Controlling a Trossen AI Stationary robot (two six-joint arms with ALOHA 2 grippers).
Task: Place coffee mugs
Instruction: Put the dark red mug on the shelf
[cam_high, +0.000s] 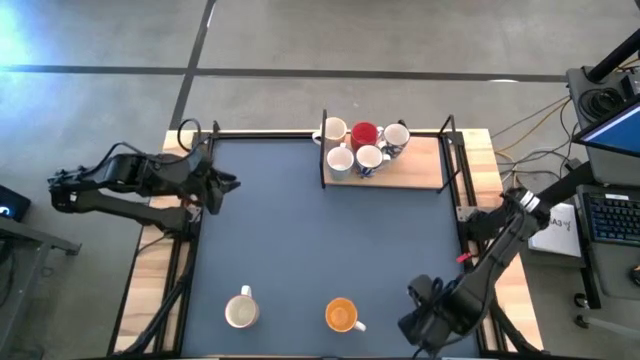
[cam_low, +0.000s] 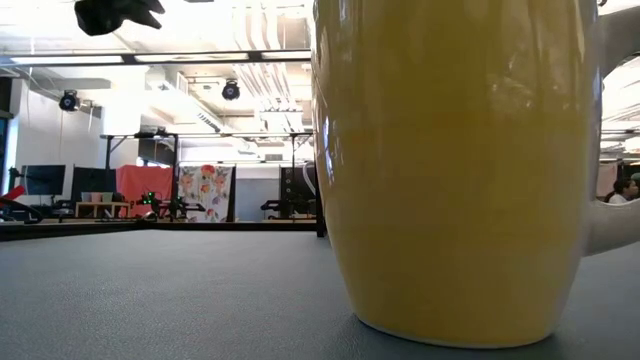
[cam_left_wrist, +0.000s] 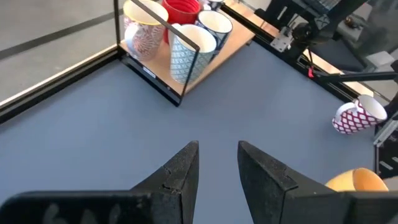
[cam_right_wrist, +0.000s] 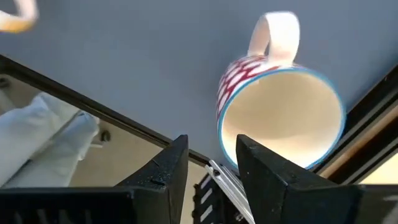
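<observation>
Five coffee mugs (cam_high: 362, 145) stood grouped on the wooden tray (cam_high: 420, 172) at the desk's (cam_high: 300, 240) far edge. I judged the task partly done: an orange mug (cam_high: 342, 315), a cream mug (cam_high: 241, 312) and a red-patterned mug (cam_right_wrist: 280, 118) remained loose near the front. My right end effector (cam_right_wrist: 211, 165) hovered just beside the patterned mug, fingers slightly apart, holding nothing; the left end effector (cam_left_wrist: 217, 168) waited, narrowly parted, at the desk's left edge.

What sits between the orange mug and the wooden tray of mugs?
Nothing: in the high view only bare dark mat separates the orange mug from the wooden tray.
</observation>
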